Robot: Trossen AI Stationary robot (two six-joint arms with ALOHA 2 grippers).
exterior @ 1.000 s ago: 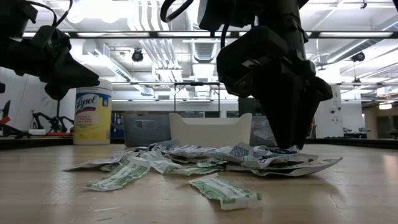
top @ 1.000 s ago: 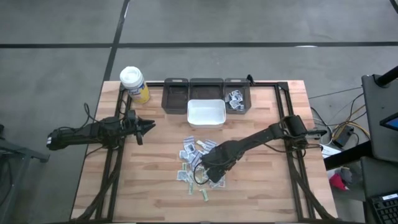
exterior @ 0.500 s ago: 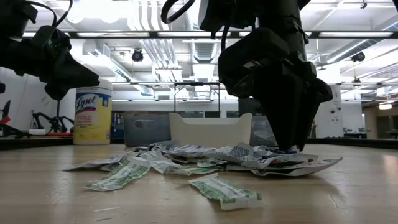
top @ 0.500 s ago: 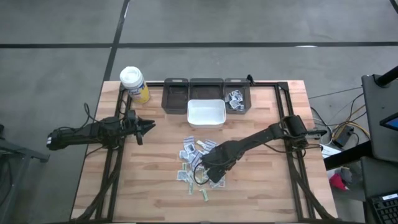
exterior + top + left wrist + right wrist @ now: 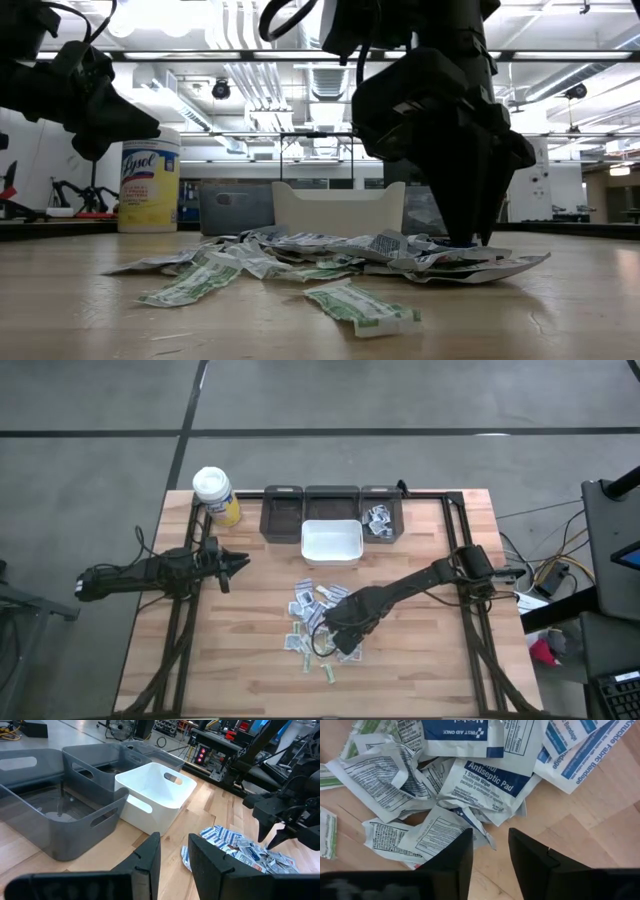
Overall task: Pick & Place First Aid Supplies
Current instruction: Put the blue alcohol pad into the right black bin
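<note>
The right pincer points down at the 4 o'clock edge of the first aid packets heaped mid-table, fingers narrowly apart astride a wipe packet, gripping nothing. The left pincer waits at 9 o'clock, narrowly open and empty.

Overhead looks straight down, low looks level across the table, wrist cameras sit close; all share the packets.
</note>
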